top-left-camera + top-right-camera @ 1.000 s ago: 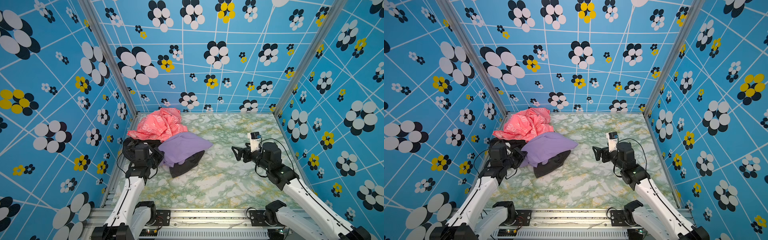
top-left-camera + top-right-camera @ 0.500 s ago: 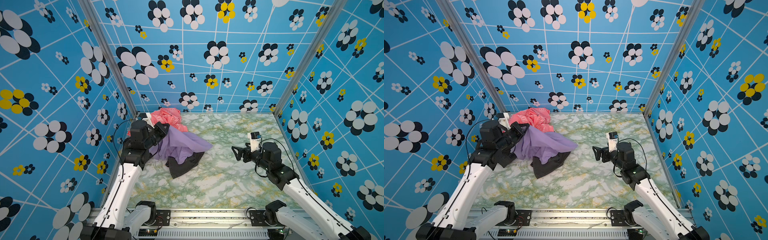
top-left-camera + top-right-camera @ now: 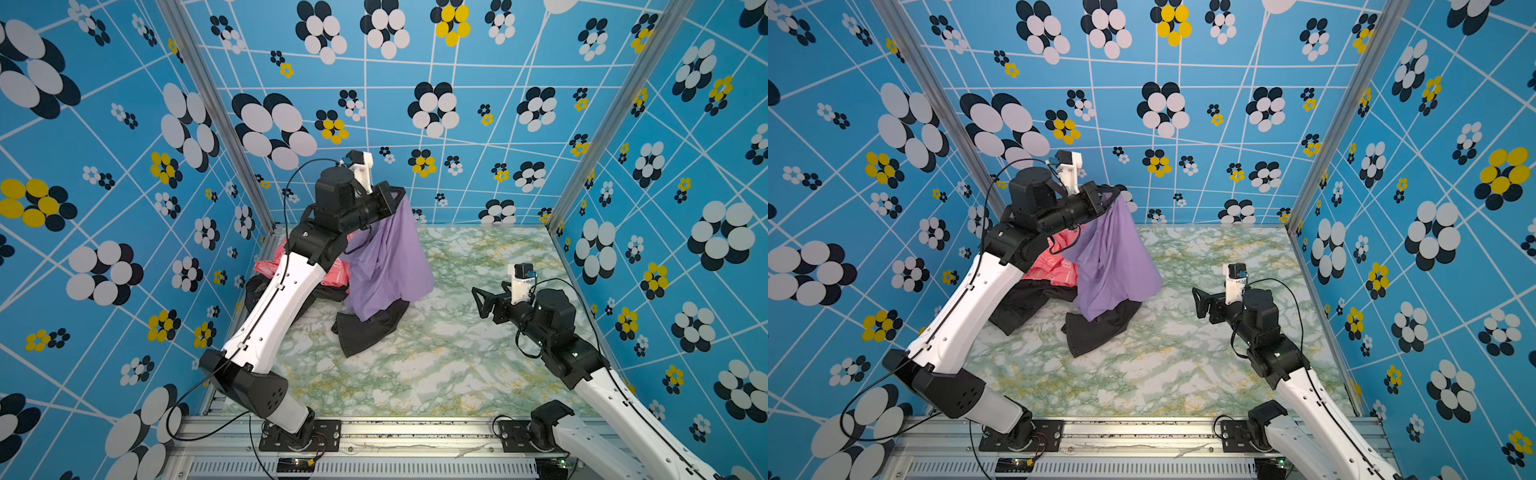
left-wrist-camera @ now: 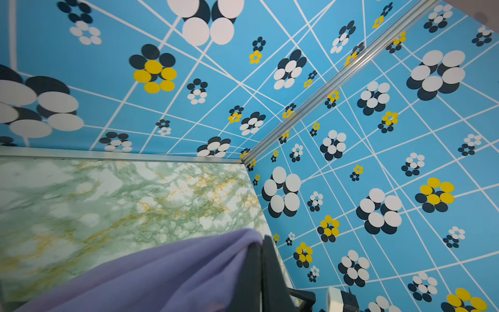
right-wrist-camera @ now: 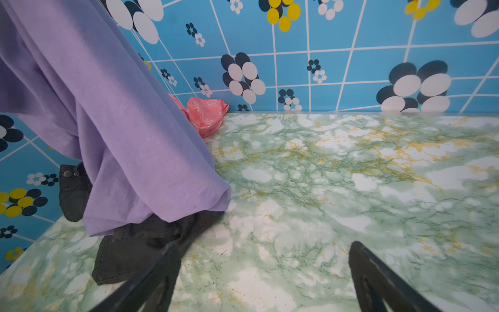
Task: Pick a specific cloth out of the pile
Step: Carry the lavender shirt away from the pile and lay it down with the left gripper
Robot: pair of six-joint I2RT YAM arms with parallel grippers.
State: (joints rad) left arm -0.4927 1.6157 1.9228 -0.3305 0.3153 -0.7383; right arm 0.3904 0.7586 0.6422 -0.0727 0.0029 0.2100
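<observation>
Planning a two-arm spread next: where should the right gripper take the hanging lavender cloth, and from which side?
Probably the lower hem corner facing the right gripper, approached level from that arm's side with its open jaws. The lavender cloth hangs as a drape from the shut left gripper; that fold juts out, whereas the lowest hem meets the black cloth.

Bright, even light is filling every view, leaving only soft shadows under the cloth. Wrist views are bowing the lines on the walls toward the edges, and the right gripper is blurring near the lens.
</observation>
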